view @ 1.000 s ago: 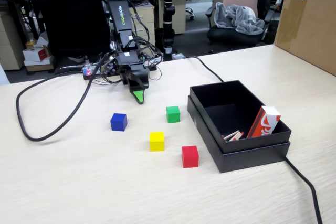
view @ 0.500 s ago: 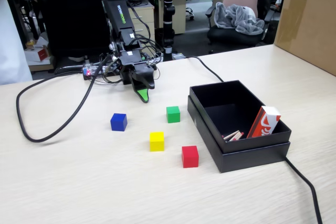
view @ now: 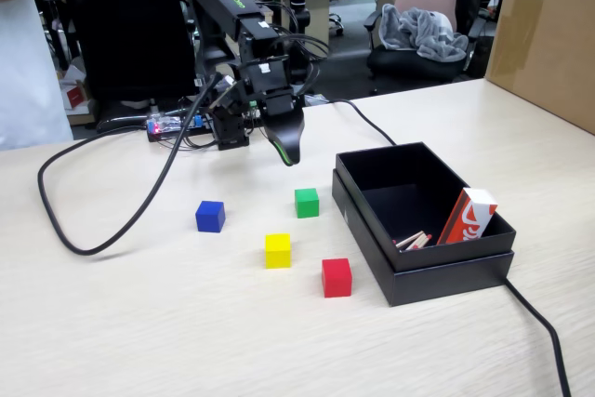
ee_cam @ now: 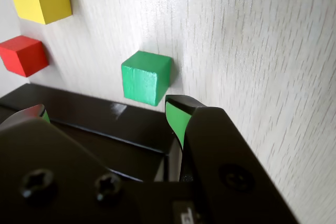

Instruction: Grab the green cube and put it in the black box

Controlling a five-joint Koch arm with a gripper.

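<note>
1. The green cube (view: 307,202) is seen on the pale bench (view: 139,323), just left of the black box (view: 372,216) in the fixed view, apart from its wall.
2. The gripper (view: 287,152) is held above the bench, behind the green cube, with nothing gripped.
3. In the wrist view the fingers (ee_cam: 177,116) are spread wide, and the green cube (ee_cam: 146,76) is seen beyond the tips, untouched.
4. A yellow cube (view: 277,250), a red cube (view: 337,277) and a blue cube (view: 210,216) are set in front of and left of the green cube, each apart.
5. Open bench is left around the green cube on all sides.
6. A red-and-white carton (view: 468,216) is leaned inside the black box.
</note>
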